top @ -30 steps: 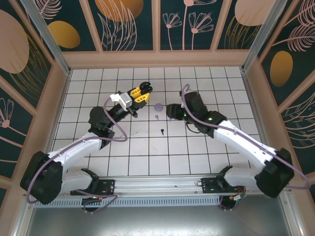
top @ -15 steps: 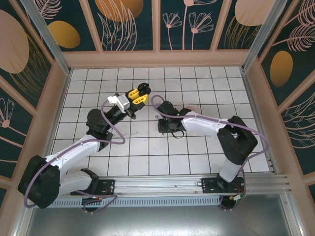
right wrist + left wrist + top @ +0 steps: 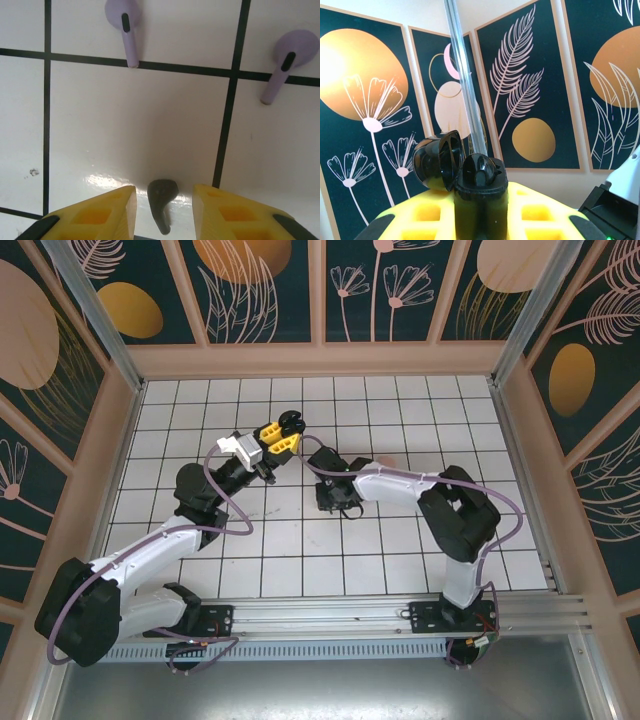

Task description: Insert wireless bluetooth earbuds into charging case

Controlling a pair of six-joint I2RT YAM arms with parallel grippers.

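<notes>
My left gripper (image 3: 283, 432) is raised over the tiled table, shut on a black charging case (image 3: 480, 195) whose hinged lid (image 3: 437, 160) stands open to the left. My right gripper (image 3: 162, 192) is down at the table (image 3: 335, 498), open, with a black earbud (image 3: 162, 200) lying between its yellow fingers (image 3: 100, 215) and a gap on each side. Two lilac earbuds lie just ahead of it, one (image 3: 127, 27) at the left and one (image 3: 287, 62) at the right. In the top view the right wrist hides the earbuds.
The white grid table (image 3: 250, 560) is boxed in by wooden-framed patterned walls (image 3: 320, 358). A metal rail (image 3: 320, 615) carries both arm bases at the near edge. The two grippers are about one tile apart near the middle.
The right arm has swung left and come down over the black earbud, and its jaws have narrowed around it. The left gripper has held the open case nearly still.
</notes>
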